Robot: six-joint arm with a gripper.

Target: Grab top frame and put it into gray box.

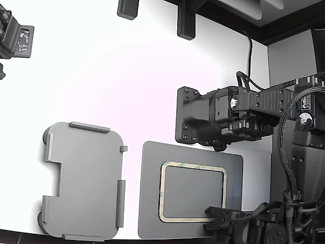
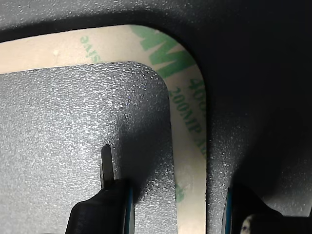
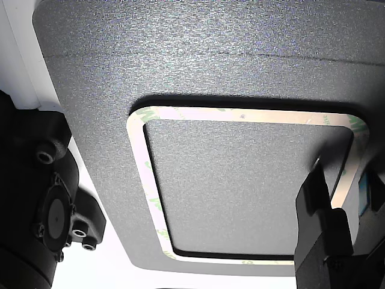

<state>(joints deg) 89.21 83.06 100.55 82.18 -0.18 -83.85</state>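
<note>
The top frame (image 1: pixel 193 163) is a thin tan ring with green print, lying flat on a dark gray pad (image 1: pixel 152 203) at the lower middle of the exterior view. My gripper (image 1: pixel 215 212) is down at the frame's lower right corner in that view. In the wrist view the gripper (image 2: pixel 178 207) is open, with one finger (image 2: pixel 108 192) inside the ring and the other outside, straddling the frame (image 2: pixel 187 97) strip. The other view shows the frame (image 3: pixel 240 114) and the gripper (image 3: pixel 349 195) the same way. The light gray box (image 1: pixel 81 180) lies to the pad's left in the exterior view.
The base of my black arm (image 1: pixel 228 114) stands on the table just behind the pad in the exterior view. Dark fixtures (image 1: pixel 185 20) stand at the far edge, and black equipment (image 1: pixel 15 38) sits at the exterior view's upper left. A black motor housing (image 3: pixel 48 205) borders the pad.
</note>
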